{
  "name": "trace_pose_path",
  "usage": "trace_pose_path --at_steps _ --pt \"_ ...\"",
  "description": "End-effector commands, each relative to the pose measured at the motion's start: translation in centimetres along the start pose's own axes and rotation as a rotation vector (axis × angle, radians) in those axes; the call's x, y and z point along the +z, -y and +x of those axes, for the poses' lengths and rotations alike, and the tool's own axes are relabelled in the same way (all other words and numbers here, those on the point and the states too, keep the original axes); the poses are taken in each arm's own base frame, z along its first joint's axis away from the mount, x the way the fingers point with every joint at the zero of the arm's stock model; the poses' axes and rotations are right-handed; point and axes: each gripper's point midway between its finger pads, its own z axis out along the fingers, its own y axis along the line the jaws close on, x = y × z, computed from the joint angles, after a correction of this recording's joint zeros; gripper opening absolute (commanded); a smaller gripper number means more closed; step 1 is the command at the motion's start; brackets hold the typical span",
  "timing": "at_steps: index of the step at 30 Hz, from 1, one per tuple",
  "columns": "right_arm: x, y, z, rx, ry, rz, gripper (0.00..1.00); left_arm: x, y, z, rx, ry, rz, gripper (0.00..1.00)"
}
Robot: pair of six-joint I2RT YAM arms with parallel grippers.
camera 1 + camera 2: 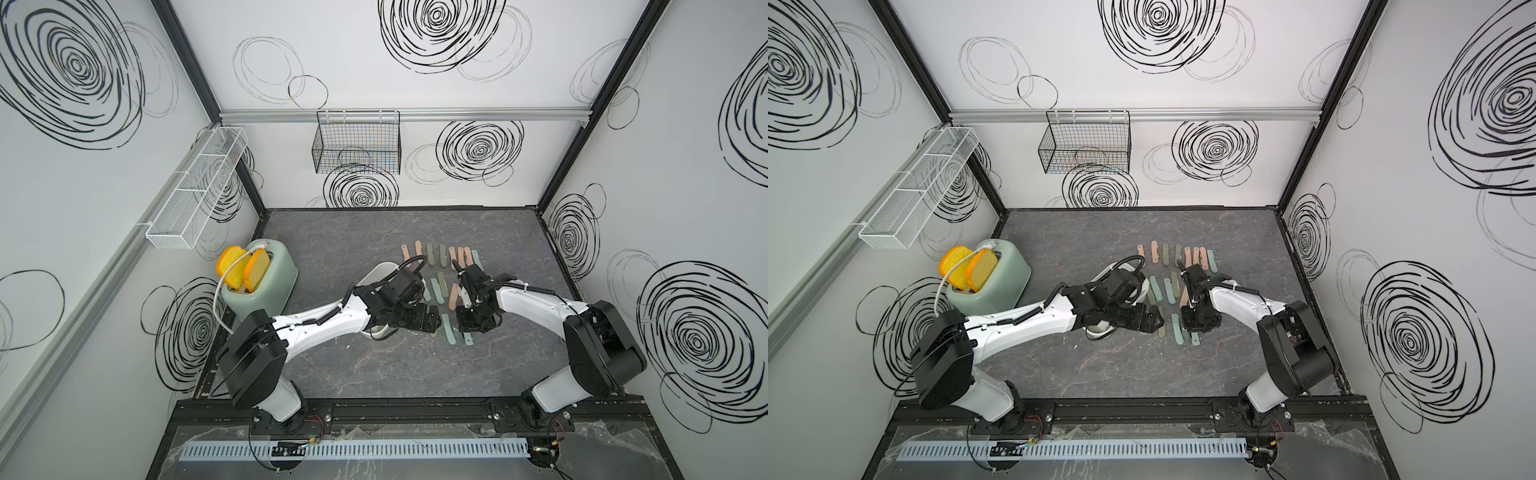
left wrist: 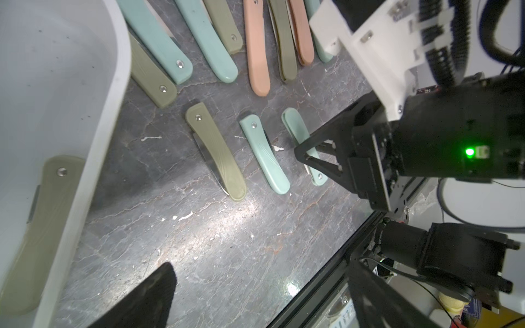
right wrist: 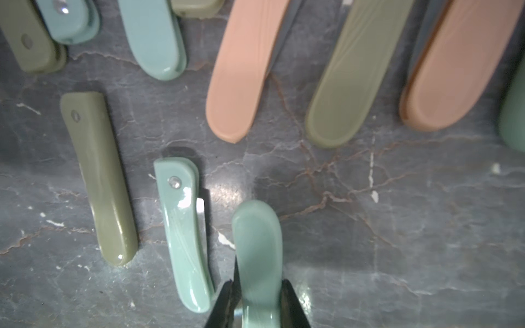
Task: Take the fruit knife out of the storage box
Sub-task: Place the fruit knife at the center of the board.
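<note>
Lying folded on the floor of the storage box (image 2: pixel 113 85), close to its right wall, was one olive fruit knife (image 2: pixel 37 227), apart from both grippers. The box sat near the middle of the table (image 1: pixel 374 374); in both top views the left arm crossed above it and hid most of it. Just right of the box the left gripper (image 1: pixel 432 322) hung over the table, jaws wide apart with nothing between them. Farther right, the right gripper (image 3: pixel 257 289) was clamped on a teal knife (image 3: pixel 257 241), the rightmost of a near row of three: one loose olive knife (image 3: pixel 99 179) and two teal. Eight more handles lay beyond them in the right wrist view: three olive, three teal, two peach. The farthest row, seen only in the top views, was too close-set to count surely. A green toaster (image 1: pixel 278 270) with two toast slices (image 1: pixel 257 272) stood left of the box. One white mesh basket (image 1: pixel 195 191) hung on the left wall, one black wire basket (image 1: pixel 357 147) on the far wall. Only a near strip of the table lay bare up to its black front edge.
</note>
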Motion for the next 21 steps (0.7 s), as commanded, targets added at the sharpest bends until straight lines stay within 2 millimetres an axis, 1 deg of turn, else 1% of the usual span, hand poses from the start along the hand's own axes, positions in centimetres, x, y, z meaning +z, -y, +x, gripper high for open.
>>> trace_pose_path --at_steps 1,3,4,6,7,9,10,12,14,15,17,19,21 --pt "0.0 -0.1 -0.5 0.031 0.027 -0.026 0.3 -0.4 1.5 -0.9 0.049 0.024 0.045 0.98" --pt "-0.3 0.0 -0.7 0.036 0.039 -0.023 0.45 -0.6 1.4 -1.1 0.053 0.028 0.039 0.98" --pt "-0.5 0.1 -0.8 0.035 0.044 -0.018 0.49 -0.8 1.3 -1.3 0.054 0.031 0.036 0.98" --pt "-1.5 0.1 -1.3 0.031 0.066 -0.005 0.53 -1.4 0.8 -2.0 0.053 0.048 0.015 0.98" --pt "-2.3 0.0 -1.9 0.027 0.09 -0.001 0.55 -2.0 0.4 -2.5 0.05 0.065 0.001 0.98" --pt "-4.0 -0.4 -3.0 0.018 0.134 -0.002 0.55 -3.3 -0.5 -3.5 0.033 0.106 -0.018 0.98" --pt "-4.9 -0.7 -3.7 0.015 0.157 -0.009 0.55 -4.1 -1.3 -4.0 0.014 0.128 -0.033 0.98" --pt "-6.2 -1.7 -4.9 0.006 0.18 -0.031 0.54 -5.6 -3.5 -4.7 -0.037 0.172 -0.081 0.98" --pt "-7.0 -2.8 -6.0 -0.003 0.188 -0.065 0.52 -7.1 -6.3 -5.2 -0.098 0.213 -0.124 0.98" --pt "-7.2 -3.5 -6.4 -0.01 0.187 -0.083 0.51 -7.9 -8.0 -5.2 -0.134 0.231 -0.151 0.98" --pt "-7.3 -4.5 -7.0 -0.022 0.184 -0.107 0.49 -9.4 -11.3 -5.3 -0.205 0.265 -0.198 0.98" --pt "-6.9 -5.4 -7.2 -0.033 0.174 -0.129 0.45 -11.0 -14.4 -5.2 -0.267 0.3 -0.252 0.98" --pt "-6.3 -6.3 -7.2 -0.039 0.156 -0.158 0.41 -11.7 -16.3 -5.3 -0.289 0.319 -0.322 0.98"
